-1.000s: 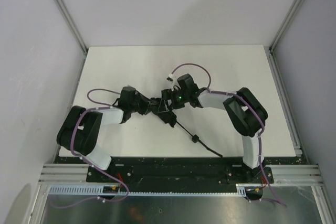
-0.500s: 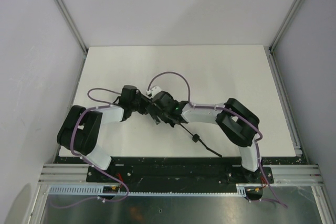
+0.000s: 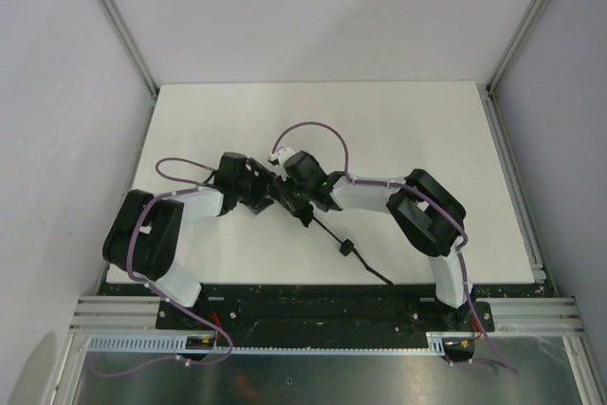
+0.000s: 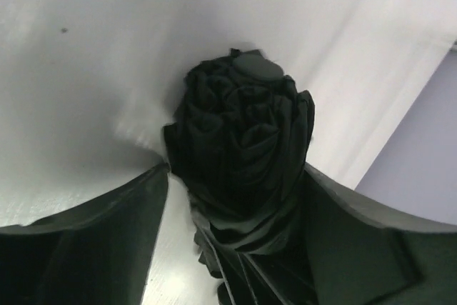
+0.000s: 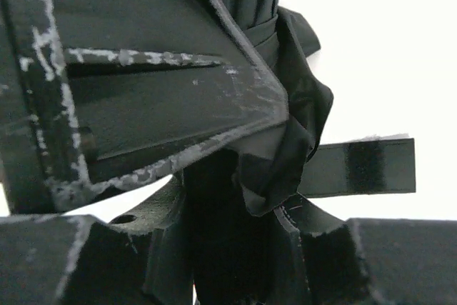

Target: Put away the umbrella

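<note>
The black umbrella [image 3: 347, 248] lies on the white table [image 3: 427, 139]. Its thin shaft runs toward the near edge, and its bundled canopy is pinched in my right gripper. In the left wrist view the folded canopy [image 4: 243, 133] stands between my left gripper's [image 4: 235, 248] spread fingers [image 4: 93, 233], with bare table showing beside the left one. My left gripper [image 3: 268, 194] is open around it. My right gripper [image 3: 292, 198] meets it from the right. In the right wrist view the right gripper [image 5: 235, 248] is shut on dark umbrella fabric [image 5: 285, 126]. The closure strap [image 5: 364, 166] sticks out to the right.
The left gripper's scratched finger [image 5: 157, 98] fills the upper left of the right wrist view. Aluminium frame posts [image 3: 119, 26] and grey walls enclose the table on three sides. A black base rail [image 3: 313, 301] runs along the near edge.
My right gripper swung left to the canopy and closed on it. My left gripper, which held the umbrella, opened. The shaft shifted slightly left.
</note>
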`<move>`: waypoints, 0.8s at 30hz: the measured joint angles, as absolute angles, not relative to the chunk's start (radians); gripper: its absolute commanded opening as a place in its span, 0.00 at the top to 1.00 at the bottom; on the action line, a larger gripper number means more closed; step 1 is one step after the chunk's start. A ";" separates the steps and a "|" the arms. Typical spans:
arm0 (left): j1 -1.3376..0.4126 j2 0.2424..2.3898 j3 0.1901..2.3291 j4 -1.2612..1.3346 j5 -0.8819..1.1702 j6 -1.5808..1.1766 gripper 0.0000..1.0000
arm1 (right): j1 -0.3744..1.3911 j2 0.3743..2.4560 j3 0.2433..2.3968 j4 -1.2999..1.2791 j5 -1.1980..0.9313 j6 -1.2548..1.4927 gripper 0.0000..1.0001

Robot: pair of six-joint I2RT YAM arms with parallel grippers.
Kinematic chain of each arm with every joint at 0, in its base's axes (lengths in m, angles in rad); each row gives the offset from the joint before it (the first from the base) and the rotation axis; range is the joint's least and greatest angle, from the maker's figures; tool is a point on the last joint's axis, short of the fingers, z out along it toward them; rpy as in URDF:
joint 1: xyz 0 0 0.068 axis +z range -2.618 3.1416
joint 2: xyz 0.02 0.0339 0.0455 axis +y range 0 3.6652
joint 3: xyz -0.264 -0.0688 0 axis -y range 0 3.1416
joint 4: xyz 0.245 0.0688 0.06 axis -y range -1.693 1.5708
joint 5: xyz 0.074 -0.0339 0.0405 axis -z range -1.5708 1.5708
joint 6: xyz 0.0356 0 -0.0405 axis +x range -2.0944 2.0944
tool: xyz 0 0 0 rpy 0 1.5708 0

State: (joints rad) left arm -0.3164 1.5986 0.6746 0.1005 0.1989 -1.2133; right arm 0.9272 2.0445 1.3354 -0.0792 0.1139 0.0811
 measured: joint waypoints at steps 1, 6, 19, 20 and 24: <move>-0.314 1.598 0.673 0.096 0.201 -1.217 0.07 | 0.902 2.041 1.325 -0.056 0.041 0.095 1.00; -0.315 1.581 0.673 0.092 0.239 -1.227 0.04 | 0.813 2.025 1.256 0.044 -0.231 0.163 1.00; -0.319 1.597 0.639 0.125 0.319 -1.229 0.60 | 0.831 1.990 1.205 0.064 -0.292 0.210 1.00; -0.319 1.597 0.635 0.135 0.323 -1.228 0.63 | 0.836 1.985 1.202 0.059 -0.278 0.210 1.00; -0.319 1.597 0.616 0.165 0.347 -1.227 0.84 | 0.856 1.966 1.192 0.039 -0.230 0.213 1.00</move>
